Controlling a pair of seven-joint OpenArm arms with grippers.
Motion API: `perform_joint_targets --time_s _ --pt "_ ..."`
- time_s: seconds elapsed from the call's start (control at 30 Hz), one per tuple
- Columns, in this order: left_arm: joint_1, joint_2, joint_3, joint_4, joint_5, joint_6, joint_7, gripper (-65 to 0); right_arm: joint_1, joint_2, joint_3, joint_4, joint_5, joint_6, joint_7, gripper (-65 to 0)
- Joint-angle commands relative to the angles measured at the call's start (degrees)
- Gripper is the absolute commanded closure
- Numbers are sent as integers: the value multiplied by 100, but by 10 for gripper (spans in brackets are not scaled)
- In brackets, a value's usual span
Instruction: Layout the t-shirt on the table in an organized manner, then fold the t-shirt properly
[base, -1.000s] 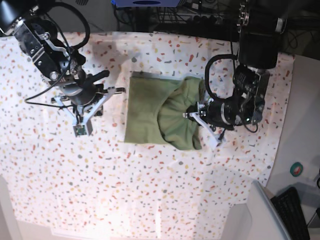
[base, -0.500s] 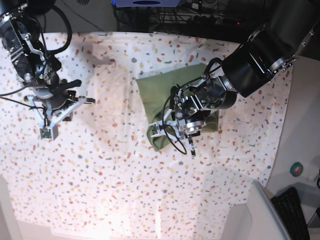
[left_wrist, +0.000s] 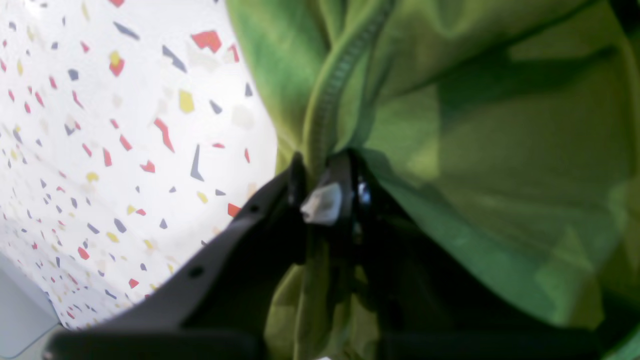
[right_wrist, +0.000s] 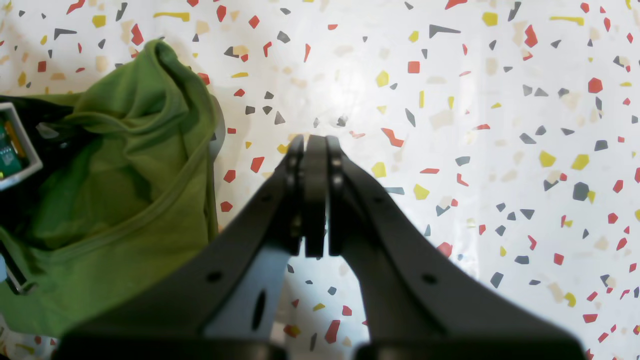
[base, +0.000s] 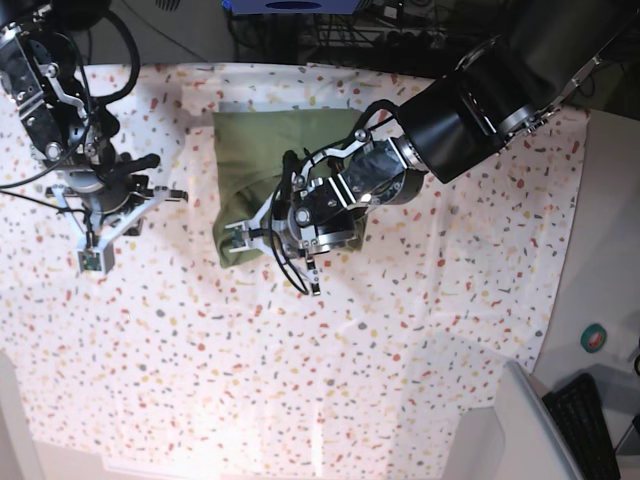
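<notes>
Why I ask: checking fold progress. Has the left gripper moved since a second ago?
Yes. The left gripper, shut on the t-shirt, has swept toward the base view's left across the table.

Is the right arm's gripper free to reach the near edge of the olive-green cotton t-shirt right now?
Probably yes. The right gripper is shut and empty above bare speckled table, with the olive-green cotton t-shirt just beside it and nothing between. The left gripper pinches the shirt by its lower edge in the base view.

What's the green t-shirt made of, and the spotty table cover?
The t-shirt looks like soft matte knit, probably cotton: it bunches into loose folds and has a ribbed seam. The table cover seems smooth printed cloth or coated fabric; its faint sheen leaves that open.
</notes>
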Motion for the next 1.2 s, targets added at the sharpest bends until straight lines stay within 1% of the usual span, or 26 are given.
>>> perform_joint_targets --time_s 0.0,0.17,0.27,0.43,0.47,0.57,0.63,0.77,0.8,0.87,0.9,0.97,1.0,1.07,1.1,1.13,1.17 --pt "-114 34 -39 50 24 30 10 0 44 69 42 85 -50 19 126 0" --pt "-114 42 -21 77 24 30 1 0 44 51 33 85 -50 19 126 0" --pt "-131 174 -21 77 68 30 1 0 35 51 16 85 -50 19 126 0" --pt "-140 288 -21 77 77 30 19 0 27 43 -2 85 -50 19 126 0" --pt "-140 315 -39 77 77 30 28 -41 18 43 -2 85 -50 19 126 0" --pt "-219 315 -21 86 42 30 36 -207 -35 43 33 85 -50 19 126 0" --pt "-263 315 -48 86 15 30 36 -293 -35 43 16 85 -50 19 126 0" --pt "-334 297 -74 420 7 30 54 -446 -44 43 -2 85 -50 19 126 0" --pt "-342 288 -101 552 7 30 89 -476 -44 43 -2 85 -50 19 126 0" --pt "-342 253 -558 921 7 30 397 -510 -44 43 -2 94 -50 19 126 0" --pt "-307 253 -901 1167 7 30 555 -513 -44 43 -2 94 -50 19 126 0" --pt "-255 245 -1542 1686 7 30 854 -495 -44 60 -2 120 -50 19 126 0" --pt "-123 245 -1894 1932 7 30 995 -476 -44 69 -2 129 -50 19 126 0" --pt "115 227 -2641 2371 7 30 1206 -408 -44 69 -11 138 -50 19 126 0" --pt "317 174 -3081 2574 7 30 1267 -346 -44 69 -28 138 -50 37 126 0" --pt "554 139 -3520 2758 7 30 1267 -263 -44 51 -37 182 -50 151 126 0" --pt "809 104 -3977 2908 7 30 1267 -160 -17 34 -125 243 -50 380 126 0"
